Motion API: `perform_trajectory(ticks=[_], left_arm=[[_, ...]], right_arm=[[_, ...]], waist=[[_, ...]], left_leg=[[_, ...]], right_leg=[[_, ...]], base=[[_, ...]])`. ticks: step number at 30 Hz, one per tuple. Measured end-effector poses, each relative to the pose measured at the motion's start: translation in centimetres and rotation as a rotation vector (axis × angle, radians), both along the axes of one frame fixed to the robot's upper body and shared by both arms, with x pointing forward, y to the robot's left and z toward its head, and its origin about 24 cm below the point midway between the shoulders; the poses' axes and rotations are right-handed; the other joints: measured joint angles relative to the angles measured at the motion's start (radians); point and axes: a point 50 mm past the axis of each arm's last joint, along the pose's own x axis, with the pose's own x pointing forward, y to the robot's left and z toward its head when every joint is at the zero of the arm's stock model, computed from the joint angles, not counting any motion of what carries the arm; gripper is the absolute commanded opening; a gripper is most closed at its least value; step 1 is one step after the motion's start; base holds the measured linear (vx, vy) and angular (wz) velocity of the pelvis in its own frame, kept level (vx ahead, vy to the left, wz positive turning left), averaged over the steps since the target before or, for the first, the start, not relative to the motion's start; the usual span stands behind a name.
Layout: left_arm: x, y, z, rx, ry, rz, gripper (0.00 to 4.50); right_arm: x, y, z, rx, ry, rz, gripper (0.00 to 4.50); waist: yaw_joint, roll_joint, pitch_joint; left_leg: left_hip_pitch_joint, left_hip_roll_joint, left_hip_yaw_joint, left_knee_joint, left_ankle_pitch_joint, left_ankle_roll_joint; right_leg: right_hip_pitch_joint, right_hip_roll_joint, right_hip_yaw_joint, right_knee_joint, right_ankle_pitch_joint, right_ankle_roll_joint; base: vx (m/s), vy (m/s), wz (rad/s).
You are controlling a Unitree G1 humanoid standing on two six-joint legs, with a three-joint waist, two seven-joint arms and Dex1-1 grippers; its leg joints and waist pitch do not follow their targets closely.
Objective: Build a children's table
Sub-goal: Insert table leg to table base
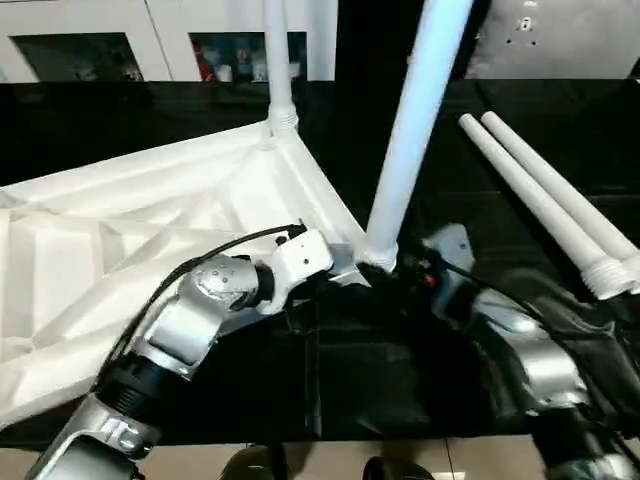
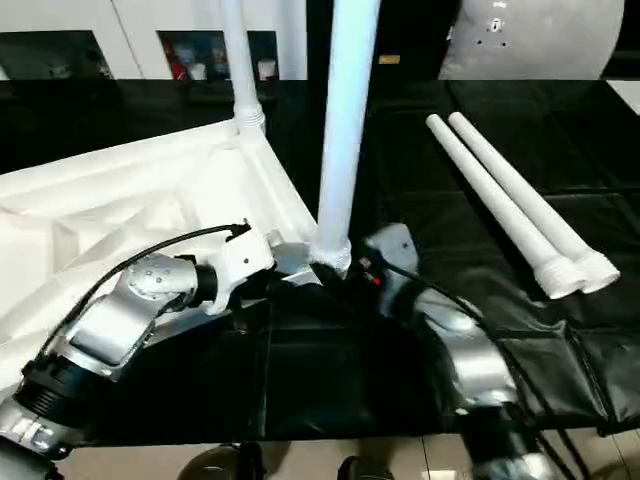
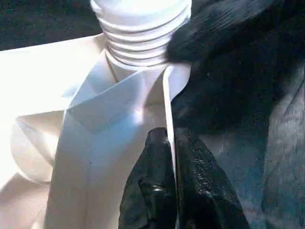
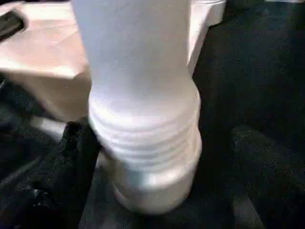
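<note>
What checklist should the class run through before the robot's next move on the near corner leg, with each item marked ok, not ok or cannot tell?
1. Left gripper pinches the table top's edge wall: ok.
2. Near leg stands in its corner socket: ok, though it tilts in the head views.
3. Near leg's threaded collar fully screwed down: not ok, thread rings show.
4. Right gripper fingers apart around the collar, not clamping: ok.
5. Far leg upright in its far corner: ok.
6. Two spare legs lie side by side on the black work table: ok.
</note>
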Motion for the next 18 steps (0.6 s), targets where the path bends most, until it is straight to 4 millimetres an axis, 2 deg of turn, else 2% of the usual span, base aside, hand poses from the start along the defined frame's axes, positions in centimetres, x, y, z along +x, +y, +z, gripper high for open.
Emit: perform_trajectory(ticks=[4,10,15,18], left_arm=[[0.3,0.8,0.0,0.026,-0.002,-0.027,0.00],[0.2,1.3,0.0,0.067,-0.005,-0.115,0.00],[-0.1,1.1,-0.1,0.080,-0.001,-0.189,0.00],[-0.1,1.0,-0.1,0.086,-0.007,-0.212,0.00]], right_arm=[[-0.4,-1.9,0.3,-0.058,-0.001,0.043,4.47],[-0.8,-3.0,0.8,-0.092,0.002,0.136,4.47],[-0.6,-3.2,1.8,-0.096,-0.007,0.215,4.47],[-0.8,-3.2,1.8,-0.097,0.005,0.248,4.47]], waist=[[0.000,0.001,0.000],[0.001,0.000,0.000],[0.016,0.002,-0.001],[0.025,0.003,-0.002]], left_leg=[[0.000,0.001,0.000,0.005,0.000,0.000],[0.000,0.001,0.000,0.008,0.000,0.001],[-0.002,0.001,0.000,0.013,-0.002,0.004],[-0.002,0.002,0.000,0.017,-0.003,0.006]], right_leg=[[0.000,0.000,0.000,0.003,0.001,-0.001],[0.001,0.000,0.000,0.005,0.002,-0.001],[0.002,0.000,0.000,0.006,0.002,-0.001],[0.002,0.000,0.000,0.008,0.002,-0.001]], base=[[0.000,0.000,0.00],[0.000,0.000,0.00],[0.000,0.000,0.00],[0.000,0.000,0.00]])
